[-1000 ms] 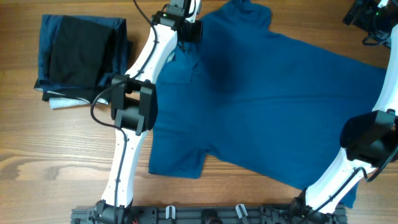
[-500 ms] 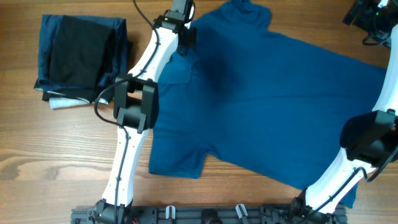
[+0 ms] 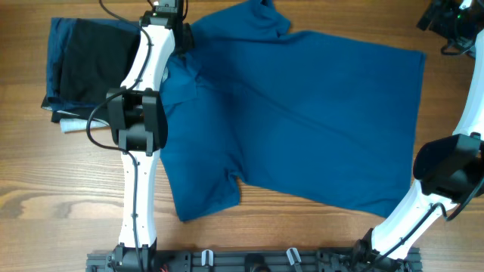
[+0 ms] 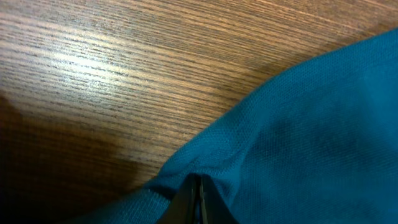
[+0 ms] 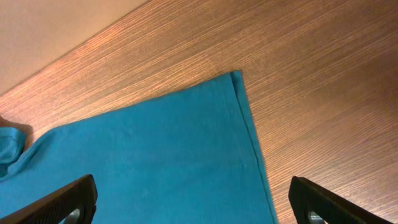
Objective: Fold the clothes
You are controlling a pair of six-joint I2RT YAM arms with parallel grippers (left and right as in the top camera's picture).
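Only left wrist view shows left gripper clamped on shirt. Right gripper wide open, holding nothing.

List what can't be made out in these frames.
Overhead: shirt's near hem corner, under the right arm.
Overhead: left gripper, tips hidden by its own wrist.
Overhead: black device top right, cropped by edge, unidentifiable.
Left wrist: shut fingers, cropped by bottom edge.
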